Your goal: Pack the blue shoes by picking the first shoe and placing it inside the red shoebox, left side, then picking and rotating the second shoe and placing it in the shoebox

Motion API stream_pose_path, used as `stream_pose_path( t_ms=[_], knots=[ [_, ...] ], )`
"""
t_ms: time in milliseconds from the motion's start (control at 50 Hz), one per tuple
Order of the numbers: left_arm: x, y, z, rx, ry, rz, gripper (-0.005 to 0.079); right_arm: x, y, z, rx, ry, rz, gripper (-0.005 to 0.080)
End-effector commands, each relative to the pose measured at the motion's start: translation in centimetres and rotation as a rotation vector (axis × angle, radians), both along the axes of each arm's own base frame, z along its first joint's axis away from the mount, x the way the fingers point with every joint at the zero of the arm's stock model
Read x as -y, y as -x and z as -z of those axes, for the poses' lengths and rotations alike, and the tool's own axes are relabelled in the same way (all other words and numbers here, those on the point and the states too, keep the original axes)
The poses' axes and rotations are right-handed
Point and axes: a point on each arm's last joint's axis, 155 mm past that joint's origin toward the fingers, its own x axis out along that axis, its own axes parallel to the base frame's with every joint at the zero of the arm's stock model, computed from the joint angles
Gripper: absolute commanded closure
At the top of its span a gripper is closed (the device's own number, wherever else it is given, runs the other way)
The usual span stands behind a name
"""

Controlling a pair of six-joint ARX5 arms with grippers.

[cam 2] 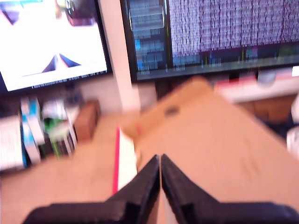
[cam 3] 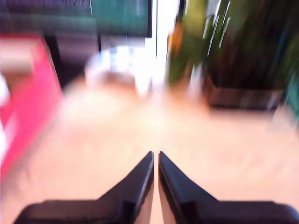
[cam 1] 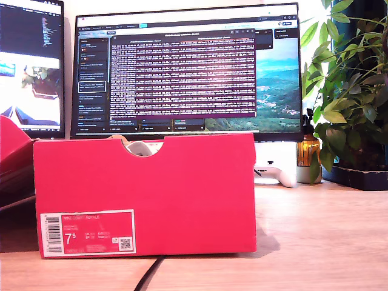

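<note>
**Red shoebox on the table, both hands empty**

Red shoebox (cam 1: 145,194) stands near the table's (cam 1: 321,236) front edge, label side toward the exterior camera. Something pale shows through its notch; I cannot tell if it is a shoe. My first hand (cam 2: 160,161) and my second hand (cam 3: 155,156) are both closed to a narrow slit, holding nothing, probably because no shoe is within reach.

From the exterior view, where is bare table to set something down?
The widest free patch is bare table on that view's right, bordered by the shoebox, the white controller and the plant tray. A thin strip lies before the box, crossed by a black cable. That view's left is crowded by a red flap.
</note>
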Motion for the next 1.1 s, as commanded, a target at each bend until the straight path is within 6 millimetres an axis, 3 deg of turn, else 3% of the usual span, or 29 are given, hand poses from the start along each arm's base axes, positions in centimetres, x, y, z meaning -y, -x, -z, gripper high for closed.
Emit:
stream_pose_path(
  t_ms=[0, 180, 480, 900, 1080],
  knots=[
    [0.0, 0.1, 1.0, -0.012, -0.007, 0.000, 0.0763, 0.4, 0.6, 0.5, 0.001, -0.008, 0.018, 0.0762],
    [0.0, 0.1, 1.2, -0.012, -0.029, 0.004, 0.0763, 0.9, 1.7, -0.5, 0.044, -0.008, 0.039, 0.0763],
    [0.2, 0.5, 2.5, -0.009, -0.021, 0.014, 0.0763, 1.4, 3.4, 1.3, 0.061, -0.023, 0.067, 0.0763],
    [0.4, 1.8, 1.0, 0.061, 0.003, 0.020, 0.0763, 2.4, 5.0, 2.5, 0.057, -0.009, 0.113, 0.0762],
    [0.6, 1.9, 2.7, -0.015, 0.062, 0.024, 0.0762, 2.3, 5.1, 3.0, 0.037, -0.038, 0.112, 0.0762]
  ],
)
